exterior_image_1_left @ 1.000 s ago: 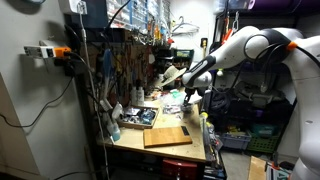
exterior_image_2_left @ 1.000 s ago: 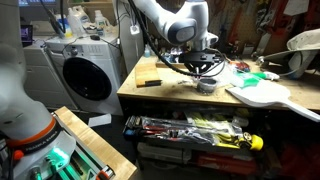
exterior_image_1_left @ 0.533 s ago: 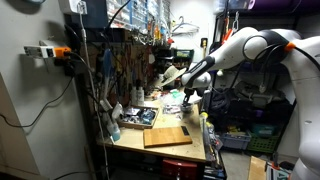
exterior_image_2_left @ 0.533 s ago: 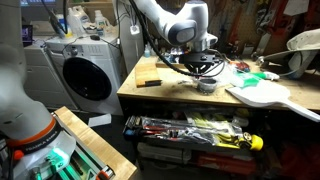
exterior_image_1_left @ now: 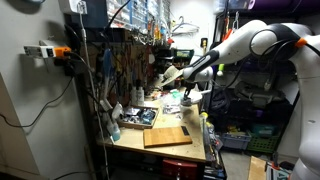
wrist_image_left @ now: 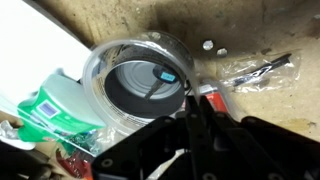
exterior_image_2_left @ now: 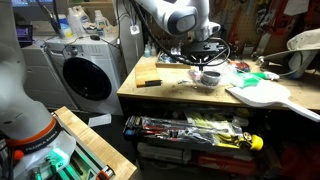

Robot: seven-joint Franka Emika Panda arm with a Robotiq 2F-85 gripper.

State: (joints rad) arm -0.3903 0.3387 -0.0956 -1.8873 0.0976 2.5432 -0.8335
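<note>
Just below gripper [exterior_image_2_left: 208, 68]: clear tub [wrist_image_left: 140, 85]; green packet [wrist_image_left: 55, 115] beside, cutting board [exterior_image_2_left: 262, 95] near.

Wooden workbench [exterior_image_2_left: 170, 95] beside 1 white washing machine [exterior_image_2_left: 85, 75]; open tool drawer [exterior_image_2_left: 190, 130] beneath; tool-hung wall [exterior_image_1_left: 125, 50] behind.

Glossy clear plastic container [wrist_image_left: 140, 85], scuffed matt wooden benchtop [wrist_image_left: 250, 25], crinkled shiny plastic bag [wrist_image_left: 258, 72]

In an exterior view, the camera is standing far back, looking along the cluttered counter [exterior_image_1_left: 165, 138] from its end. In an exterior view, it is sitting nearer and lower, facing the counter [exterior_image_2_left: 170, 95] front. The wrist view is looking steeply down, very close, past the tool [wrist_image_left: 200, 108] onto this shared counter.
</note>
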